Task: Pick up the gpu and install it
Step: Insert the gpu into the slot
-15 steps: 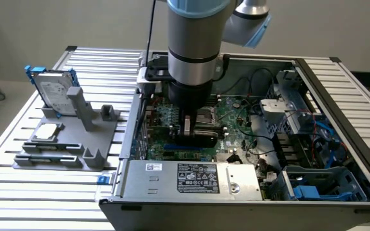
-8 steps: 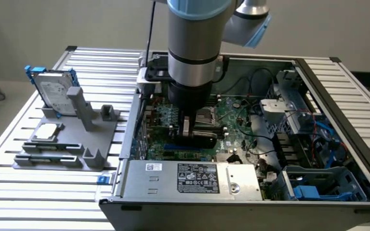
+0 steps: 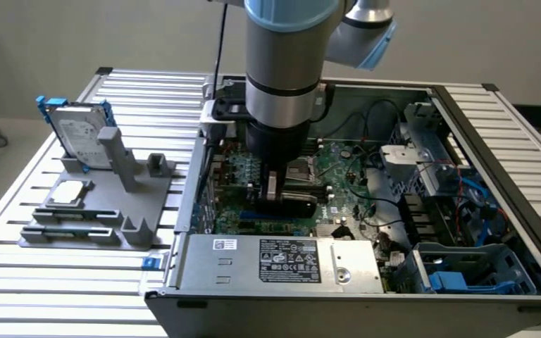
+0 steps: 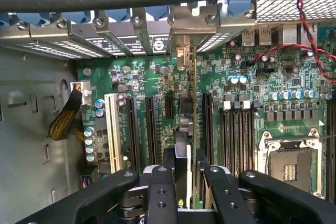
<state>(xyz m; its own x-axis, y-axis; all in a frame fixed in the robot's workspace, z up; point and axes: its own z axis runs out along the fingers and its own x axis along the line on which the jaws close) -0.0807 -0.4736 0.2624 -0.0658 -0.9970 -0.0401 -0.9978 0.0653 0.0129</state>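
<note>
Green board and black shroud are seen edge-on in the wrist view, where the gpu (image 4: 186,124), a small flat expansion card with a silver metal bracket at one end, is held upright between the black fingers (image 4: 169,163) of the gripper (image 4: 186,171). The fingers are clamped against both of its faces. The card is placed over the green motherboard (image 4: 157,77), between the long black expansion slots (image 4: 151,129) and the black memory slots (image 4: 231,135), with its bracket end towards the row of silver slot covers (image 4: 105,30) at the case wall. Whether its lower edge is seated in a slot cannot be told. A white expansion slot (image 4: 111,124) is seen further to one side, an open square processor socket (image 4: 287,163) to the other, and a twisted red and black wire (image 4: 310,35) is draped above the board. In the exterior view the grey arm is lowered into the open black computer case (image 3: 534,232), and the gripper (image 3: 280,197) and the card (image 3: 294,208) are found low over the motherboard, behind the grey labelled power supply box (image 3: 280,260). On the slatted aluminium table (image 3: 26,282), at the exterior view's left, a grey plastic fixture (image 3: 92,229) is set, carrying a silver hard drive in a blue frame (image 3: 78,137), stood on edge, and a small square silver chip (image 3: 70,191), laid flat.
</note>
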